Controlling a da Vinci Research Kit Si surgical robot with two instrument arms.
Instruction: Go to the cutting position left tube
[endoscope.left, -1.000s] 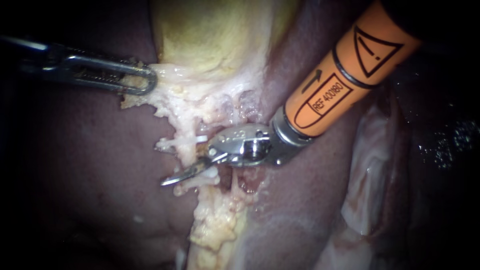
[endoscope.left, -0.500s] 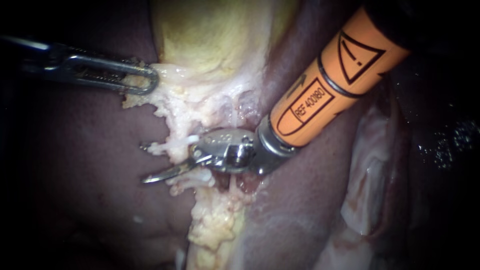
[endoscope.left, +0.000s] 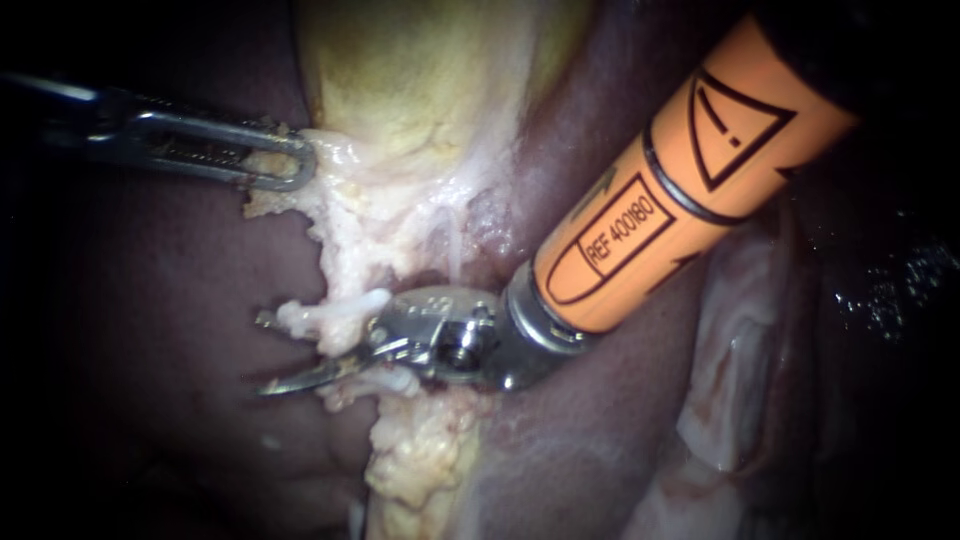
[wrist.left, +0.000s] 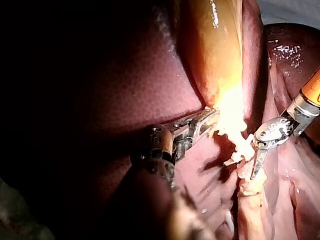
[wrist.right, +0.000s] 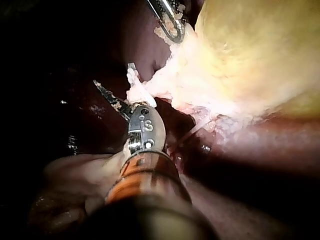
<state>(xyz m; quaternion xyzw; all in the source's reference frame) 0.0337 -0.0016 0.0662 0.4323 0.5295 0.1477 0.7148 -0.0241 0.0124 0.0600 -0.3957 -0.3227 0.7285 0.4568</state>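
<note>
Left instrument (endoscope.left: 295, 165): jaws clamped on the fatty tissue edge under the gallbladder (endoscope.left: 420, 70). It pulls sideways, probably so the tube (endoscope.left: 335, 308) is taut and exposed. Right instrument (endoscope.left: 265, 352): blades parted, tube lying between them, over the liver (endoscope.left: 150, 300) — not closed on it. Looks near cutting position.

Polished metal left instrument (endoscope.left: 298, 165), smooth orange plastic sleeve (endoscope.left: 690, 232), lumpy wet fatty tissue (endoscope.left: 420, 468), glossy liver (endoscope.left: 590, 400)
</note>
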